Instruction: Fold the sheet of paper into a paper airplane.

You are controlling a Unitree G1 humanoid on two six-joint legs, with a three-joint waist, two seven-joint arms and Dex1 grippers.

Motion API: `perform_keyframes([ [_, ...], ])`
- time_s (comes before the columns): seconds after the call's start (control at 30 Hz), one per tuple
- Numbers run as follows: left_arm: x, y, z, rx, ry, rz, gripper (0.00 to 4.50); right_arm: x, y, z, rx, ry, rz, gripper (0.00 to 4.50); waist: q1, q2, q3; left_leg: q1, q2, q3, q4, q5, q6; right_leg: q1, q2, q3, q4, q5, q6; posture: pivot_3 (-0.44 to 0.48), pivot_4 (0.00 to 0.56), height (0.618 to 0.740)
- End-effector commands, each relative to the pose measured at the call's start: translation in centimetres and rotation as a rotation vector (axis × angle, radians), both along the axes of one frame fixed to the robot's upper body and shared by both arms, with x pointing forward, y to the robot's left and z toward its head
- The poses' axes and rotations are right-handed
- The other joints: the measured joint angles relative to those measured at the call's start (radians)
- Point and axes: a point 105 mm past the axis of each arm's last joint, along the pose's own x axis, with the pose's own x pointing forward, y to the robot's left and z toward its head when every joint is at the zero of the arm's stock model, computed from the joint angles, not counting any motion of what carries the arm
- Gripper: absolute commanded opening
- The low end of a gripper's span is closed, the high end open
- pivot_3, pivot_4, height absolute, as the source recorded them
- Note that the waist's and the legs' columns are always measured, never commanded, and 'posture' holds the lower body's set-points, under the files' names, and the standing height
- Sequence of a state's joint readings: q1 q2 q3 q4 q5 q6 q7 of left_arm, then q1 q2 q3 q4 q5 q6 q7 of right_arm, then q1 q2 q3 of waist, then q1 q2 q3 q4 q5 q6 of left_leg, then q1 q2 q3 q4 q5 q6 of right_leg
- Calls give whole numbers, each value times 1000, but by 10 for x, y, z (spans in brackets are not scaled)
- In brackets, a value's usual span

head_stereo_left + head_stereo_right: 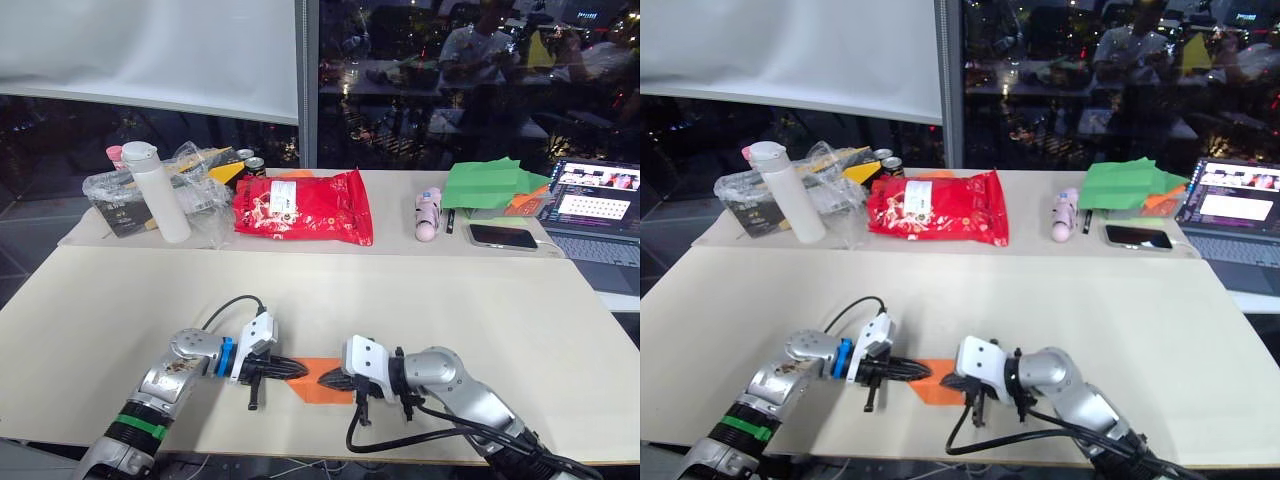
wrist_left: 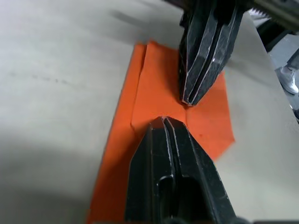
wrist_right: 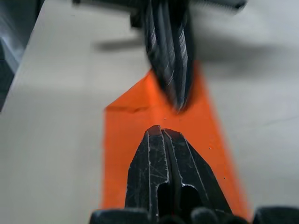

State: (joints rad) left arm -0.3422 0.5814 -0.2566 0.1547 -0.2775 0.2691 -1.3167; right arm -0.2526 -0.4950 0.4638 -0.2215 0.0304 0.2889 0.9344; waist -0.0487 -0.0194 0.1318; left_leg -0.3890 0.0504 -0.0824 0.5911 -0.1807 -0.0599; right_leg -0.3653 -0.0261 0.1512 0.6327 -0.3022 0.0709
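Left wrist view showed the left gripper (image 2: 163,122) with its fingers closed together, tips pressed flat on the sheet of paper (image 2: 159,93), nose to nose with the right gripper (image 2: 191,100), likewise closed. A folded flap edge on the paper was plain there; the head views gave merely a small orange patch near the table's (image 1: 450,290) front edge. Beyond the paper lay the red snack bag (image 1: 305,205), then the green paper stack (image 1: 490,185).
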Motion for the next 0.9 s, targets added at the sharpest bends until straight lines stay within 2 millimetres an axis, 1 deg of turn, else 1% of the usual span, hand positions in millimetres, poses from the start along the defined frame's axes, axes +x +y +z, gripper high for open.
perform_keyframes([
  [0.03, -4, 0, -1, 16, 12, -26, 0, 0, -3, -5, -8, -20, -20, 22, 1, 0, 0, 0, 0, 0, 0, 0, 0, 0, 0, 0, 0, 0, 0, 0, 150, 715],
  [0.13, -3, 0, 0, 16, 11, -30, 0, 1, -8, -7, 5, -7, -65, 22, 1, 0, 0, 0, 0, 0, 0, 0, 0, 0, 0, 0, 0, 0, 0, 0, 150, 715],
  [0.23, -2, 0, 0, 18, 9, -32, 0, -1, -15, -4, 23, 1, -88, 22, 3, 0, 0, 0, 0, 0, 0, 0, 0, 1, 0, 0, 0, 0, 0, 0, 150, 715],
  [0.4, -1, 2, -5, 69, -17, -65, 0, 1, -44, 6, 51, 3, -169, 22, 6, 0, 0, 0, 0, 0, 0, 0, 0, 2, -1, 0, -2, 0, -1, 0, 150, 715],
  [0.53, 6, 1, -4, 65, -31, -62, 0, 1, -69, 10, 32, 1, -231, 22, 6, 0, 0, 1, -1, 0, 0, 0, 0, 3, 0, 0, -2, 0, -1, 0, 150, 715],
  [0.6, 8, 1, -4, 62, -37, -60, 0, 1, -75, 13, 36, -3, -249, 22, 4, 0, 0, 1, -1, 0, 0, 0, 0, 3, 0, 0, -2, 0, -1, 0, 150, 715],
  [0.7, 11, -1, -3, 49, -41, -54, 0, 4, -73, 29, 89, -25, -254, 22, 0, 0, 0, 1, -1, 0, 0, 0, 0, 3, 0, 0, -2, 0, -1, 0, 150, 715],
  [0.77, 11, -1, -3, 42, -40, -50, 0, 8, -66, 41, 129, -39, -250, 22, -2, 0, 0, 1, -1, 0, 0, 0, 0, 3, 0, 0, -1, 0, -1, 0, 150, 715],
  [0.83, 10, -1, -4, 39, -34, -44, 0, 11, -52, 51, 176, -49, -233, 22, -3, 0, 0, 1, 0, 0, 0, 0, 0, 3, 0, 0, -1, 0, -1, 0, 150, 715],
  [0.9, 10, -1, -5, 37, -35, -35, 0, 14, -37, 55, 213, -41, -223, 22, -3, 0, 0, 1, 0, 0, 0, 0, 0, 3, 0, 0, -1, 0, -1, 0, 150, 715],
])
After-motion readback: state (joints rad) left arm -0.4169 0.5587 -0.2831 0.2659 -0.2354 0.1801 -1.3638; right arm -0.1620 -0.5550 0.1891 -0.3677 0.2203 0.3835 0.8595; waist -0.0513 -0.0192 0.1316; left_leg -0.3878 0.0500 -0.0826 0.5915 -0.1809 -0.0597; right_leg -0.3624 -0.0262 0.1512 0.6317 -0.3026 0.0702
